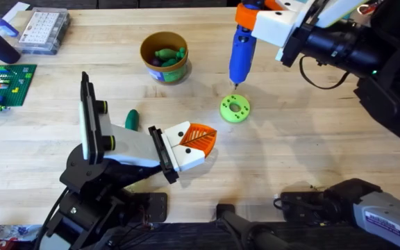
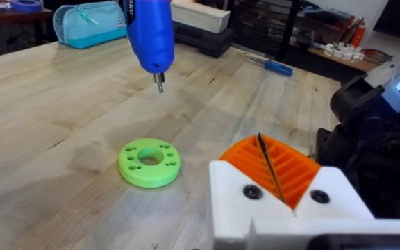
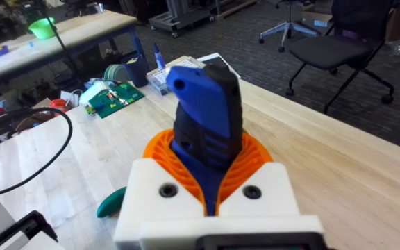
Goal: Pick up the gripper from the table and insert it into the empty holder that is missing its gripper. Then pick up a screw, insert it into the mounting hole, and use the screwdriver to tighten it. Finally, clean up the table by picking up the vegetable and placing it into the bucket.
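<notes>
My right claw (image 1: 250, 21) pinches the screwdriver (image 1: 241, 54), tip hanging just above the green disc (image 1: 235, 108) on the bench (image 1: 311, 132). My left claw (image 2: 273, 173) is pressed together, holding nothing. Overhead I see a vegetable (image 1: 131, 119) beside the left arm, others inside the bucket (image 1: 164, 57).

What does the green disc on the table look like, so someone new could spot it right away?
On the wooden table, look just right of the middle, below the tip of the blue screwdriver hanging there. The green disc lies flat: bright lime, ring-shaped, with small holes around a centre hole, unlike the tall tan bucket.
</notes>
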